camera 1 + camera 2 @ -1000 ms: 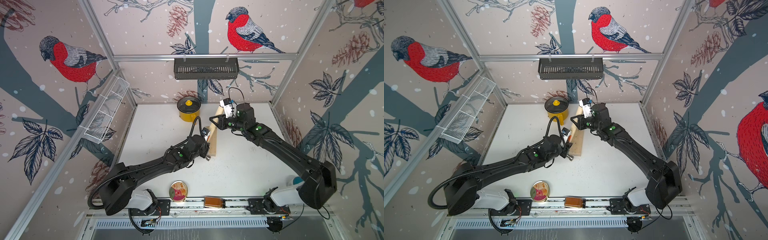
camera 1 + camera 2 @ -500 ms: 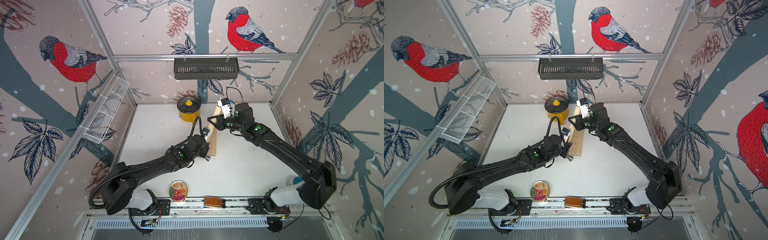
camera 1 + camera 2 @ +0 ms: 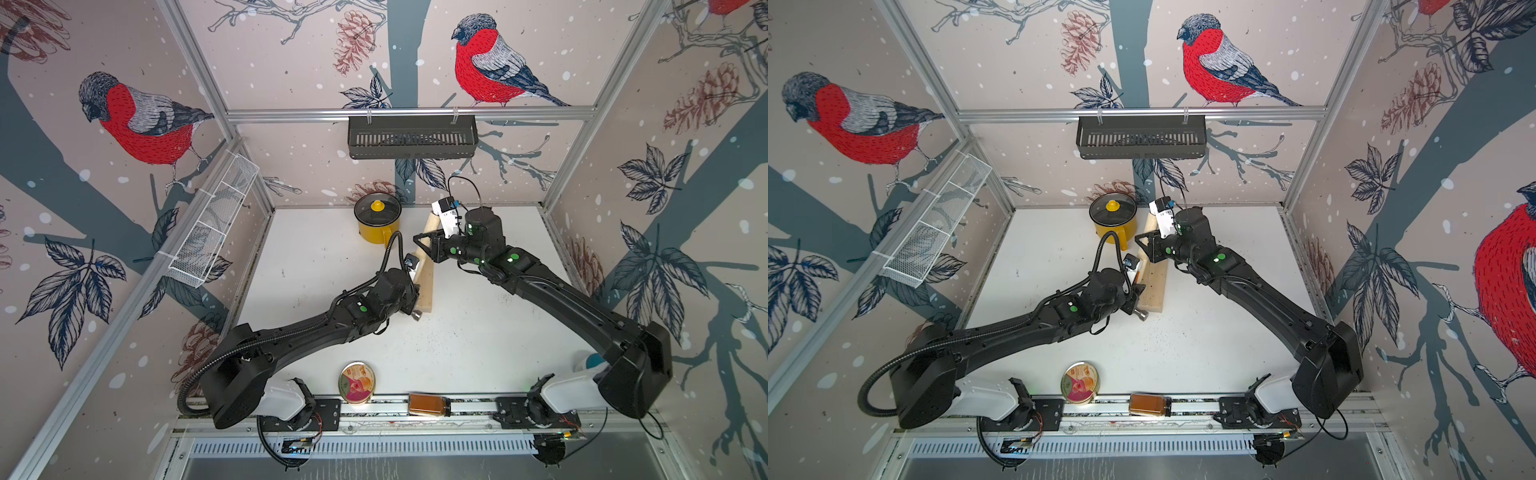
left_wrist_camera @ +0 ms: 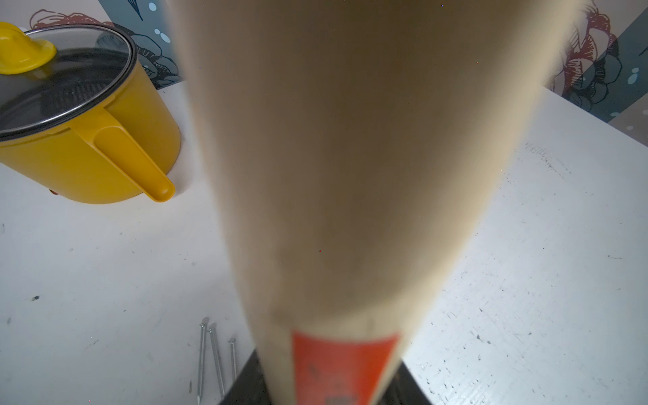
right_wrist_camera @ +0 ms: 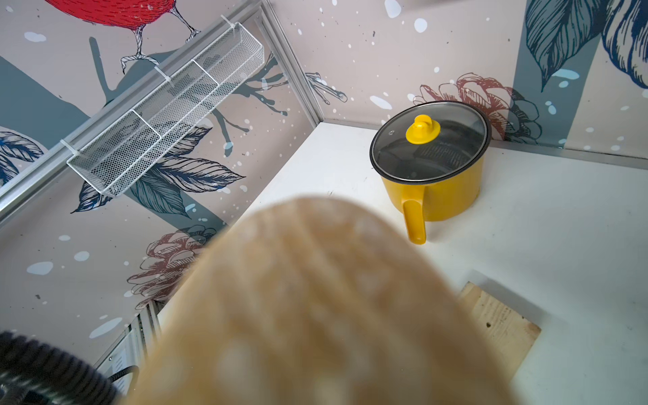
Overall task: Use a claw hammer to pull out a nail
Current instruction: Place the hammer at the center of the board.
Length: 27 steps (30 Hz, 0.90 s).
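Note:
The claw hammer stands tilted over a pale wooden board (image 3: 427, 286) that lies flat on the white table. Its grey head (image 3: 417, 316) (image 3: 1143, 314) sits at the board's near end, and the claw is hidden under my left wrist. My left gripper (image 4: 324, 385) is shut on the wooden handle (image 4: 350, 175) at its orange label (image 4: 345, 364). My right gripper (image 3: 432, 249) is shut on the handle higher up, below its free end (image 3: 432, 220) (image 3: 1151, 224). The blurred handle (image 5: 315, 308) fills the right wrist view. I cannot tell whether a nail stands in the board (image 5: 498, 322).
A yellow pot (image 3: 377, 222) (image 4: 87, 140) (image 5: 434, 175) with a glass lid stands behind the board. Three loose nails (image 4: 215, 354) lie on the table beside the handle. A round tin (image 3: 356, 381) and a brown jar (image 3: 428, 405) sit at the front rail. Wire baskets hang on the left and back walls.
My right gripper has shifted a little to the left with the handle's upper end. The hammer head and my left arm have stayed where they were.

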### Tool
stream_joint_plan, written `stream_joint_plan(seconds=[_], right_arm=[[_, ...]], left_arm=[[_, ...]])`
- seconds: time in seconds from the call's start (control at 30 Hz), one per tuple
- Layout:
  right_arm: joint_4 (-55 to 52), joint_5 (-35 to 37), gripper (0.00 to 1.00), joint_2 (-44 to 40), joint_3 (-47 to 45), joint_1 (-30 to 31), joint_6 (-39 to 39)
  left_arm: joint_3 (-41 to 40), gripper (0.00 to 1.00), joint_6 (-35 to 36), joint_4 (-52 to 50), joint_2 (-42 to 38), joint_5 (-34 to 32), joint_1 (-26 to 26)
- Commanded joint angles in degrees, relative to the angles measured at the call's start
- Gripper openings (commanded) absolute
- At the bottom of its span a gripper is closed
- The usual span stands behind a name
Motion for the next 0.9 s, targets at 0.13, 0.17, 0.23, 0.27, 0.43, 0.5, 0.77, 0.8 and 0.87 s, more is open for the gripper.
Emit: stream_joint_plan(seconds=[0.13, 0.17, 0.23, 0.27, 0.43, 0.5, 0.77, 0.8, 0.87], right_arm=[[3.52, 2.07, 0.00, -1.12, 1.12, 1.31, -0.51], [3.39, 2.40, 0.00, -1.12, 1.15, 1.39, -0.59], [3.25, 3.10, 0.00, -1.15, 1.16, 1.64, -0.85], [3.27, 3.24, 0.00, -1.18, 1.18, 1.74, -1.00], [3.03, 3.58, 0.00, -1.31, 1.17, 2.21, -1.11], [2.95, 3.59, 0.00, -1.41, 1.16, 2.28, -1.10], [2.68, 3.29, 0.00, -2.02, 1.19, 2.28, -1.19], [2.62, 3.16, 0.00, -1.98, 1.18, 2.33, -1.18], [2.59, 2.81, 0.00, -2.02, 1.21, 2.35, -1.29]], left_arm=[[1.26, 0.45, -1.13, -1.58, 0.12, 0.91, -0.10], [1.41, 0.45, -1.29, -1.79, 0.12, 1.04, -0.11], [1.63, 0.45, -1.29, -2.23, 0.34, 0.89, -0.10], [1.87, 0.45, -1.34, -2.54, 0.45, 0.87, -0.09], [2.29, 0.44, -1.40, -3.05, 1.28, 0.44, -0.05], [2.32, 0.44, -1.52, -3.03, 1.61, 0.35, -0.11], [2.05, 0.40, -1.70, -2.72, 2.41, -0.05, -0.06], [2.07, 0.40, -1.72, -2.68, 2.50, 0.07, -0.05], [2.15, 0.39, -1.78, -2.63, 2.50, 0.15, -0.09]])
